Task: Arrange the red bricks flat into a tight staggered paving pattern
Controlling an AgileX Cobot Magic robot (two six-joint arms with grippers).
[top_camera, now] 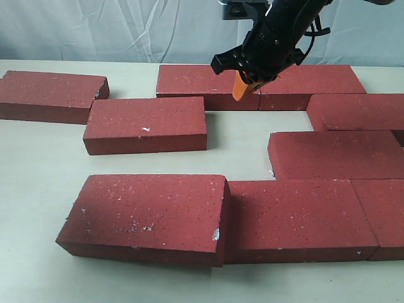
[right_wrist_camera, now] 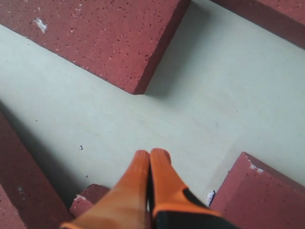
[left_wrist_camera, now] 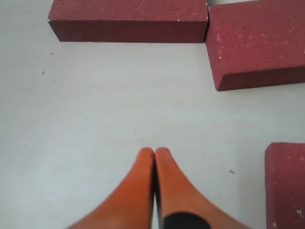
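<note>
A pale, smooth table carries nine dark red, rough, white-speckled rectangular paver bricks, some touching end to end, others apart with bare gaps. The orange-fingered left claw and right claw are both clenched on nothing, over bare table.

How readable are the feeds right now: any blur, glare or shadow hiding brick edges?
Exterior view: soft, even light, no glare, and the red bricks are sharp with thin shadows. Left wrist view: the pale table is bright, the bricks are crisp, and the closed left fingers are slightly soft. Right wrist view: dimmer, with a broad shadow beside the chip-marked brick, but its edges are readable.
</note>
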